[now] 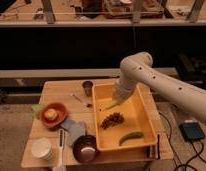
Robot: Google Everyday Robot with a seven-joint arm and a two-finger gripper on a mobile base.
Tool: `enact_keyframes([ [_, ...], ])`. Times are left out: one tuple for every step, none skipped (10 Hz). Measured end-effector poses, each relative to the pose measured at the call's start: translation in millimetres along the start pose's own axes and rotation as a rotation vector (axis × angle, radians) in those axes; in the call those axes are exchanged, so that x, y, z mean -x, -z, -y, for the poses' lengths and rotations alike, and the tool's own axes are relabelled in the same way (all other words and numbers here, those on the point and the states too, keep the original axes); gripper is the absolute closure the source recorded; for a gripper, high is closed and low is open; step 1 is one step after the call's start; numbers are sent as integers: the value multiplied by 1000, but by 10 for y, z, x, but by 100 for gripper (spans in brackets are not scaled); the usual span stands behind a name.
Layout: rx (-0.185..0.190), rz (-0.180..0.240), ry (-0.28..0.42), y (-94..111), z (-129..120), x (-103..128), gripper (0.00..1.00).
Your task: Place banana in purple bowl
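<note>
Over the yellow bin [140, 111] holding a dark cluster [112, 120] and green vegetable [131, 136], the gripper [116, 101] clasps the banana [110, 106].

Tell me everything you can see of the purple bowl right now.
The purple bowl is small and round, dark maroon-purple outside, with a paler pinkish inside that looks empty. It stands upright near the front edge of the wooden table, just left of the front corner of the yellow tray; whether they touch is unclear. A grey-blue cloth lies right behind it. The gripper is away from it, up over the tray, clasping the banana.
</note>
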Motion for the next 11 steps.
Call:
enact_keyframes([
  [-10, -5, 41, 36, 33, 153, 100],
  [-16, -12, 74, 67, 44, 316, 100],
  [-18, -17, 104, 80, 76, 497, 100],
  [-19, -17, 140, 78, 137, 728, 100],
  [-16, -14, 189, 57, 211, 1009, 100],
  [-9, -12, 225, 15, 237, 1186, 100],
  [4, -11, 262, -56, 239, 1343, 100],
  [18, -8, 292, -170, 205, 1471, 100],
  [27, -10, 313, -291, 142, 1533, 100],
  [28, -5, 322, -355, 89, 1571, 100],
  [18, -1, 329, -406, 16, 1570, 100],
])
